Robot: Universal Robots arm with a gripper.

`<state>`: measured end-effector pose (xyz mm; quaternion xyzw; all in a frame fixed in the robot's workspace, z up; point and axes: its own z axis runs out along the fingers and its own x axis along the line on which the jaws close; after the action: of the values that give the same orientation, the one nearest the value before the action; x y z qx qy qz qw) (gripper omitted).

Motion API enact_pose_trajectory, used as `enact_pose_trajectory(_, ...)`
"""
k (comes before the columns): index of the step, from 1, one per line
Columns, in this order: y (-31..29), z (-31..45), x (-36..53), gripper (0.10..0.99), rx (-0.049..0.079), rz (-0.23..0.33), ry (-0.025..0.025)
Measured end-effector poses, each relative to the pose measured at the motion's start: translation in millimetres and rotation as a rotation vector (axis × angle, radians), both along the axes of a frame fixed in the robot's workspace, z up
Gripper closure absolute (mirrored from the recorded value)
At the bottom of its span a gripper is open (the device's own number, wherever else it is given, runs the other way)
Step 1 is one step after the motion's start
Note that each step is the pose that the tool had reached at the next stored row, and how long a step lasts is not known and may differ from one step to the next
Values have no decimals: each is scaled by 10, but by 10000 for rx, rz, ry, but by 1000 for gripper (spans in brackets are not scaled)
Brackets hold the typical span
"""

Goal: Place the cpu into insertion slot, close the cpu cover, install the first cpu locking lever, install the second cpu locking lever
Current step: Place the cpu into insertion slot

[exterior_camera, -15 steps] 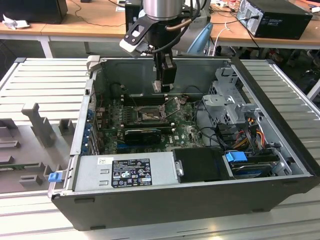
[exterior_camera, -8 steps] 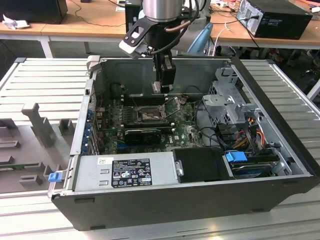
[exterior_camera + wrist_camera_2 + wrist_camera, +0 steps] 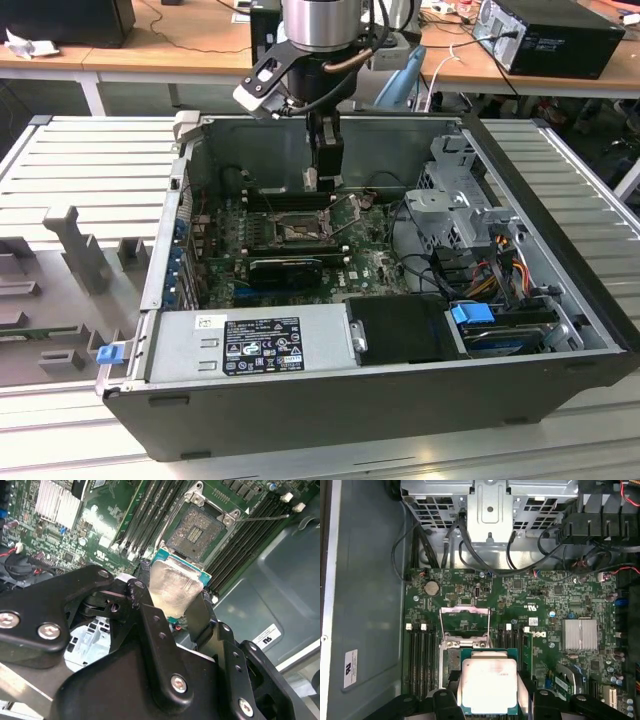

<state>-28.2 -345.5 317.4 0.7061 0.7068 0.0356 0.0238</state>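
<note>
Pinches the cpu point(image 3: 172, 587) by opposite edges in the end effector point(image 3: 170, 602), level near the open insertion slot point(image 3: 197, 530), likely for square seating.

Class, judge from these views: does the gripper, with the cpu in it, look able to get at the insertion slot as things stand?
Probably yes. The gripper is shut on the cpu near the insertion slot, whose pin field lies bare, with nothing seen between them.

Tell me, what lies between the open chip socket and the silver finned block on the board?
In the second wrist view, long black memory slots lie side by side between the insertion slot and the finned block.
</note>
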Motion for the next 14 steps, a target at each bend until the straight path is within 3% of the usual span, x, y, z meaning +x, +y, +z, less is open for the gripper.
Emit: enact_pose_trajectory(14, 0, -80, -45, 557, -1, -349, 29)
